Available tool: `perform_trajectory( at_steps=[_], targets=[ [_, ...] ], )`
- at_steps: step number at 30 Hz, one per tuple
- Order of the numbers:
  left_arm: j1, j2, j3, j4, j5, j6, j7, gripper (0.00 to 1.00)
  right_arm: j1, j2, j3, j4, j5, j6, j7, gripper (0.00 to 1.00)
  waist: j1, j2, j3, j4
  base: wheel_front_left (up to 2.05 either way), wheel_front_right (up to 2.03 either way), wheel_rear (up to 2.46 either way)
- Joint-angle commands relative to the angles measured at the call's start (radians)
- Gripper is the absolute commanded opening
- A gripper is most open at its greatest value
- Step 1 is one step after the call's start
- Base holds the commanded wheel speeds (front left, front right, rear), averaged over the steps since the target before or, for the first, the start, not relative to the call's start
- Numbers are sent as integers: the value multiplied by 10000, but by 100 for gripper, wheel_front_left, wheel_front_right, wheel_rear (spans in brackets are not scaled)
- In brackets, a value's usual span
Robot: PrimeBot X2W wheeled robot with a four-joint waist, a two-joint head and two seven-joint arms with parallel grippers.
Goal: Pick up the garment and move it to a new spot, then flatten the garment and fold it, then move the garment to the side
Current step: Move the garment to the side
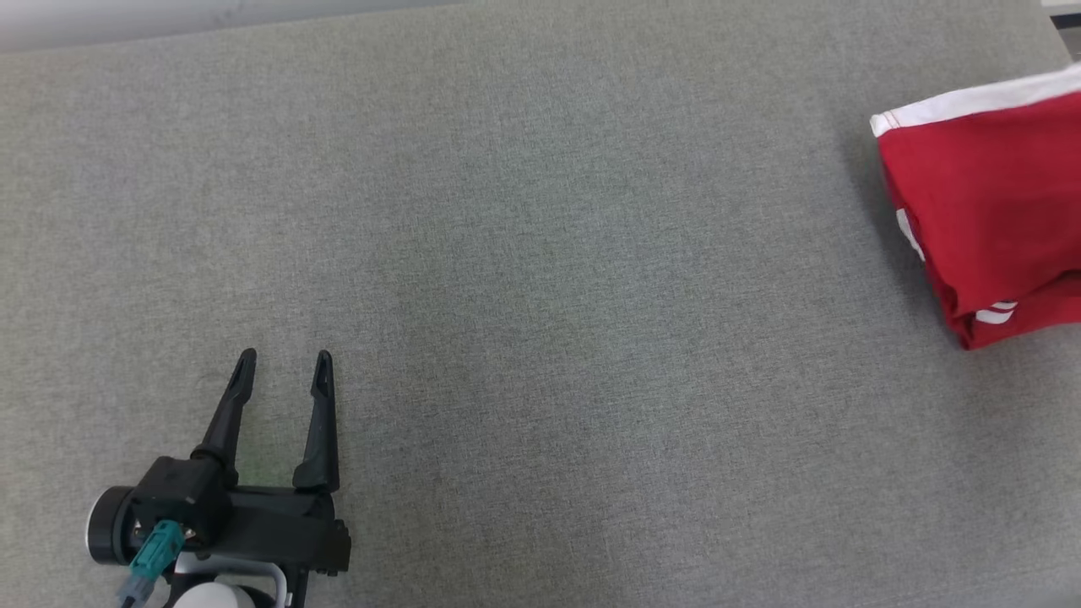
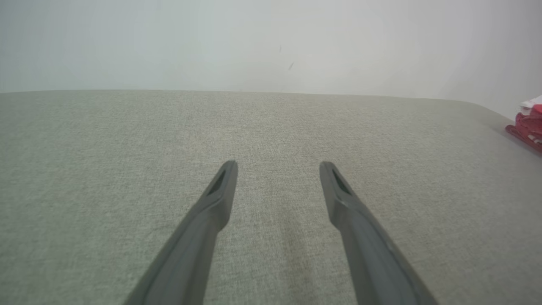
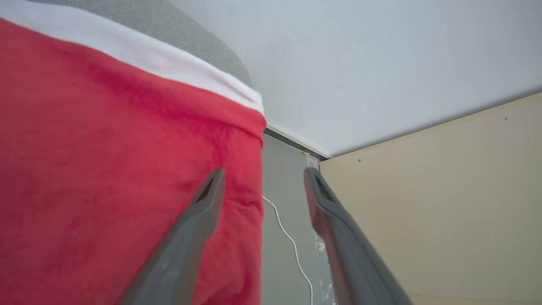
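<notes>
Grey woven surface, red garment at its edge, pale wall behind.

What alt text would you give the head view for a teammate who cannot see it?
A folded red garment with a white band lies at the far right of a grey fabric surface, cut off by the frame's edge. The left end effector sits at the lower left, fingers apart and empty, pointing up the view.
</notes>
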Motion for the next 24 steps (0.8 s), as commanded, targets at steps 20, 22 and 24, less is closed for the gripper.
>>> perform_trajectory(
  at_steps=[20,22,24],
  targets=[
    [1052,-73,478,344,-726,384,-21,100,2798,2815,-578,-1572,1316,-32,-3397,100,0,0,-2750,281,0,0,0],
    [1172,-77,586,428,-775,460,-19,100,3303,3224,-448,-1777,1855,-32,-3811,100,0,0,-3070,331,0,0,0],
    [1316,-78,675,510,-789,514,-19,100,3838,3585,-434,-1916,2456,-32,-4065,100,0,0,-3363,388,0,0,0]
  ],
)
